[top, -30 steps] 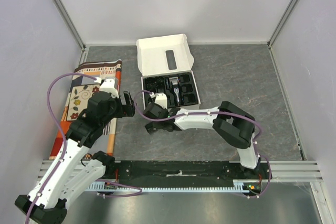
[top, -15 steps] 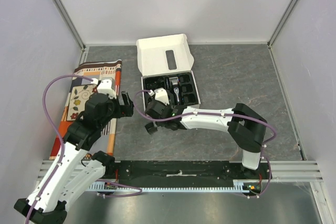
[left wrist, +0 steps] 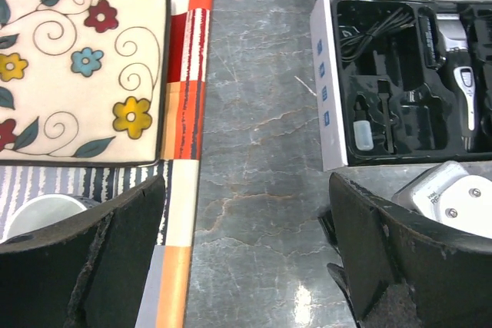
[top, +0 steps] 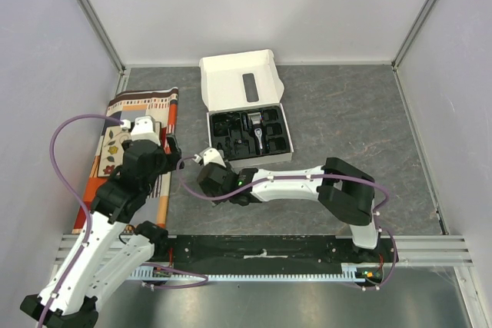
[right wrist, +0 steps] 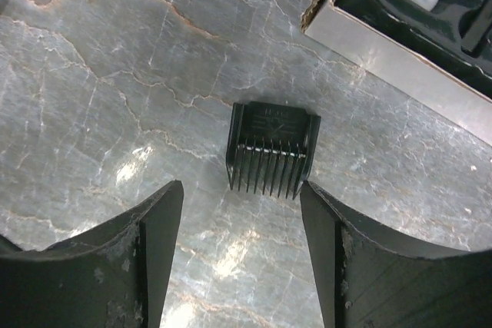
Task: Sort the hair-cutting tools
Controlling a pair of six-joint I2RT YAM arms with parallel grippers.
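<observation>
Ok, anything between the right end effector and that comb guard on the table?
Nothing visible. The comb guard lies on the table just ahead of the open right end effector; the box sits apart.

Pale walls point(top: 269, 5) enclose a grey marbled tabletop point(top: 346, 113), evenly lit.

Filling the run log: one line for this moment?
right gripper open over comb guard on table | left gripper open, empty | clipper in box
</observation>
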